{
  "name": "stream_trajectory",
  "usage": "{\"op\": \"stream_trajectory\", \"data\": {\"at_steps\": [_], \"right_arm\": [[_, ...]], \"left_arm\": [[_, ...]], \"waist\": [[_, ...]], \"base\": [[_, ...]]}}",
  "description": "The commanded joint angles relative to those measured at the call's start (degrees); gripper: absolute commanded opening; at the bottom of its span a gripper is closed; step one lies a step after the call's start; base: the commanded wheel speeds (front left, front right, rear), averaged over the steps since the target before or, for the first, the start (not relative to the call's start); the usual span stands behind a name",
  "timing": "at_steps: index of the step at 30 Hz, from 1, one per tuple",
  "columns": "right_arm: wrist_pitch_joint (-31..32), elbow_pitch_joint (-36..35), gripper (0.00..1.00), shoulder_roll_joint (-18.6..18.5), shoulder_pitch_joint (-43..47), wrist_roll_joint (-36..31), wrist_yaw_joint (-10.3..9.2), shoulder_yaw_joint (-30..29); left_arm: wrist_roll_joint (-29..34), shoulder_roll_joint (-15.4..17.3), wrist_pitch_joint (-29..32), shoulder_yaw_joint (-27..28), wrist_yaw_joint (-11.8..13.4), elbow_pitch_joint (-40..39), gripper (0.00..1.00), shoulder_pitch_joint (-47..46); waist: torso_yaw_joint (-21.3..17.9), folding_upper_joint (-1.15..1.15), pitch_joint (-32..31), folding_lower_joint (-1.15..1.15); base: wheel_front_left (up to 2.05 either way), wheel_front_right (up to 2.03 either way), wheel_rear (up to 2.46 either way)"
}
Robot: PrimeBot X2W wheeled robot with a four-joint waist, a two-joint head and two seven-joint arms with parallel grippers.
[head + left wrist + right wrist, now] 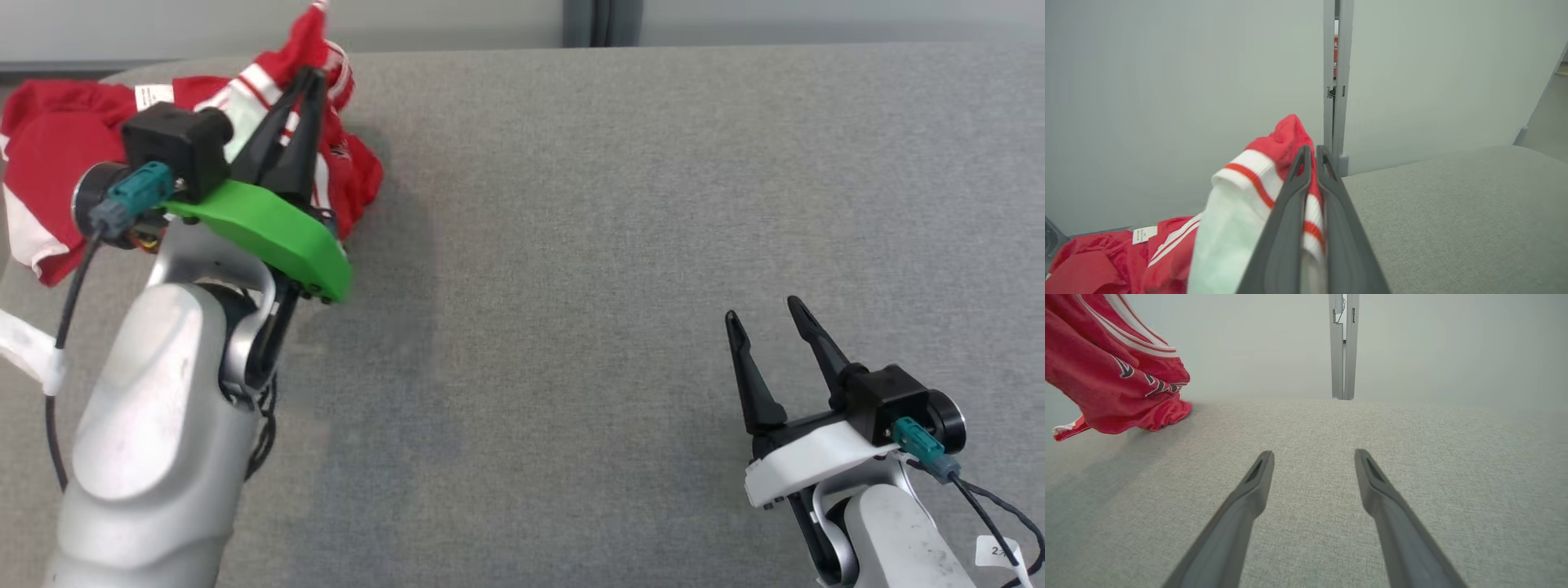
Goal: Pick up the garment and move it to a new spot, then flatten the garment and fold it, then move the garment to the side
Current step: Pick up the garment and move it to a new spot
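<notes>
The red jersey [49, 139] is bunched at the far left corner of the worktop [612, 204]. Its long axis runs roughly left to right, from the crumpled body by the edge up to a raised peak. It is thin, slack knit with white stripes, a white label [153, 95] and a ribbed red-and-white band. In the right wrist view, dark lettering shows on a hanging fold.

The left end effector [306, 77] is at that peak, its two long dark fingers pressed together on the ribbed band. In the left wrist view, striped cloth is squeezed between them and a pale inner panel drapes down one side. The jersey therefore starts at the fingertips and trails back to the left and below, with much of it hanging above the worktop.

The worktop is covered in a flat, tightly woven grey cloth that looks slightly grippy. I judge that dragging the jersey over it would pull the fabric, so a lift should carry better. The new spot would lie to the right of the pinch, which makes the left arm the one placed to move the jersey.

The right end effector [762, 310] hovers low at the near right with its fingers spread and holding nothing. It is well apart from the jersey.
</notes>
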Motion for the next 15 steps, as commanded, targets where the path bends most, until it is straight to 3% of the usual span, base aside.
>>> {"op": "stream_trajectory", "data": {"at_steps": [1,8,15], "right_arm": [[-0.02,-0.09,1.00,0.14,0.93,0.28,-0.10,-0.07],[-0.02,-0.07,1.00,1.04,0.77,0.84,-0.10,0.01],[-0.02,-0.70,1.00,1.40,0.70,1.13,-0.10,-0.82]], "left_arm": [[-0.03,-0.67,2.01,-0.93,0.39,-3.85,0.00,1.64],[0.53,-3.12,10.72,-7.18,1.02,-19.39,0.00,1.91],[0.70,-5.63,15.54,-12.07,1.31,-25.50,0.00,-0.13]], "waist": [[-3.88,0.00,-3.66,0.00],[-10.33,0.00,-4.21,0.00],[-16.01,0.00,-3.13,0.00]], "base": [[0.00,0.00,0.00],[0.00,0.00,0.00],[0.00,0.00,0.00]]}}
